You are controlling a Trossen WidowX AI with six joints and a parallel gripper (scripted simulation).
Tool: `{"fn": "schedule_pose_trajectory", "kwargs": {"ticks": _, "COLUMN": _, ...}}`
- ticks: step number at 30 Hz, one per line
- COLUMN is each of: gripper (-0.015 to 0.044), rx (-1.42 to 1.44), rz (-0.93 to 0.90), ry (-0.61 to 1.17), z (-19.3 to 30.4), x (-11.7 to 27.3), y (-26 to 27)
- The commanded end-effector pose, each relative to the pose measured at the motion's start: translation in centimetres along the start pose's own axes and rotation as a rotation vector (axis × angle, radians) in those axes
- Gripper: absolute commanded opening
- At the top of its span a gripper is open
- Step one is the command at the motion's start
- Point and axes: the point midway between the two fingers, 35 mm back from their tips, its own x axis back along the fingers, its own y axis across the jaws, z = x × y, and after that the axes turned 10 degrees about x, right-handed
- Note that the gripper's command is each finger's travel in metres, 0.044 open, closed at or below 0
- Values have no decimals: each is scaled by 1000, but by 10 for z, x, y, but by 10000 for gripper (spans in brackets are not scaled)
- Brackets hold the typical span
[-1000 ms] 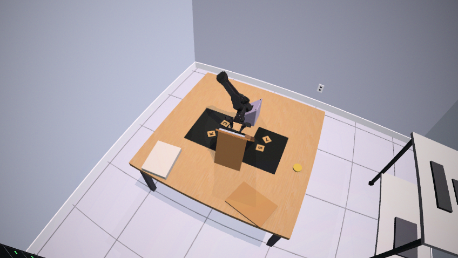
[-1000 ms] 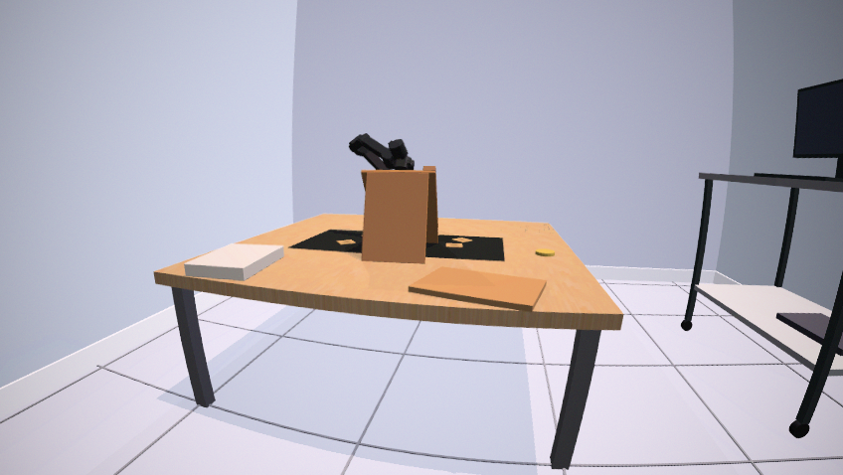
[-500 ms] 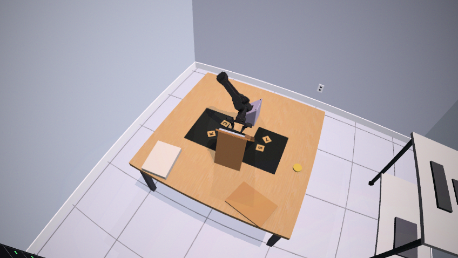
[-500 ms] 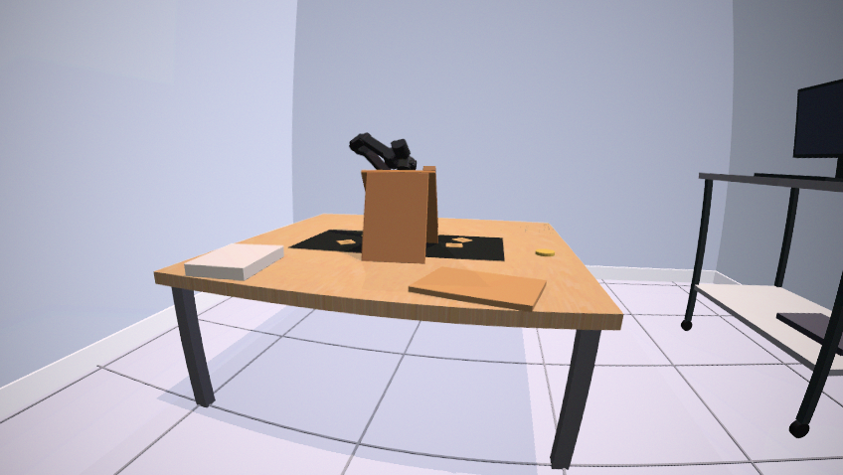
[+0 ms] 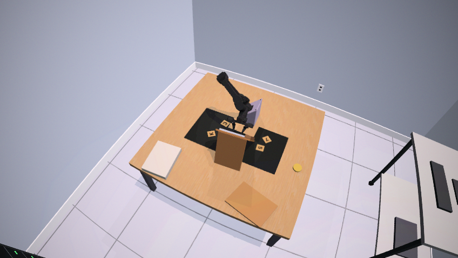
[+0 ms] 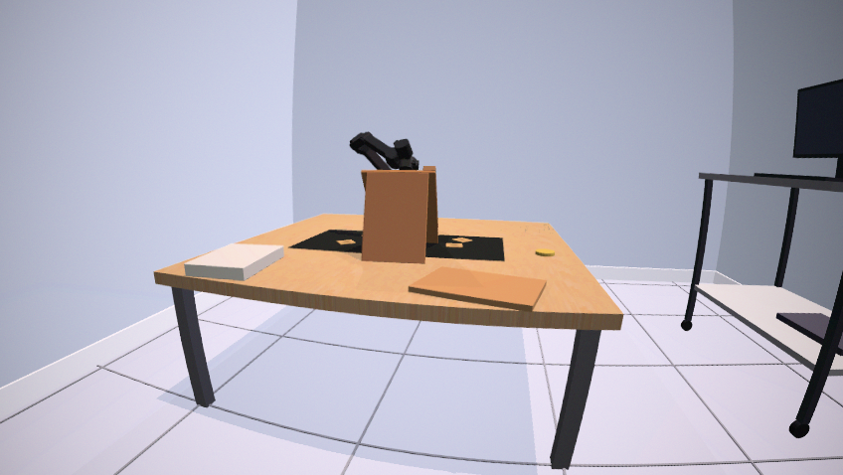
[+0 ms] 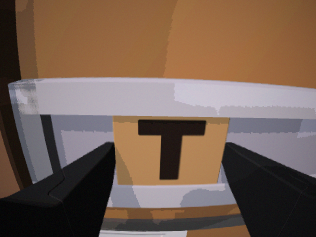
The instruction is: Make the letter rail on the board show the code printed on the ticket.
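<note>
My gripper [image 5: 238, 130] [image 7: 170, 150] is shut on the T tile [image 7: 170, 164]. The T reads upright in the wrist view, and the tile sits in the pale rail [image 7: 100, 99] [image 5: 230, 131], between its upper and lower lips. A dark upright stripe shows in the rail to the left of the tile. The rail is on the brown board [image 5: 229, 155] [image 6: 394, 218], which hides the fingers in the exterior view. The C tile [image 5: 224, 123] and K tile [image 5: 210, 133] lie left of the board. Two more tiles, 7-like [image 5: 267, 139] and 5-like [image 5: 260, 147], lie right. I cannot read any ticket code.
The black mat [image 5: 269, 164] [image 6: 483, 253] lies under the loose tiles. A lilac panel [image 5: 256, 110] stands beside the arm. A white block [image 5: 161, 158] [image 6: 236, 256], an orange slab [image 5: 251, 203] [image 6: 483, 285] and a yellow disc [image 5: 297, 167] [image 6: 545, 252] are on the table.
</note>
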Motion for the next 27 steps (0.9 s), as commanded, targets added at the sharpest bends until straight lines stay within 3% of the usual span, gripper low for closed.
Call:
{"fn": "schedule_pose_trajectory", "kwargs": {"ticks": 1, "gripper": 0, "rx": -2, "rz": 2, "ry": 0, "z": 0, "x": 0, "y": 3}}
{"fn": "schedule_pose_trajectory", "kwargs": {"ticks": 27, "gripper": 0, "rx": -3, "rz": 2, "ry": 0, "z": -3, "x": 0, "y": 17}}
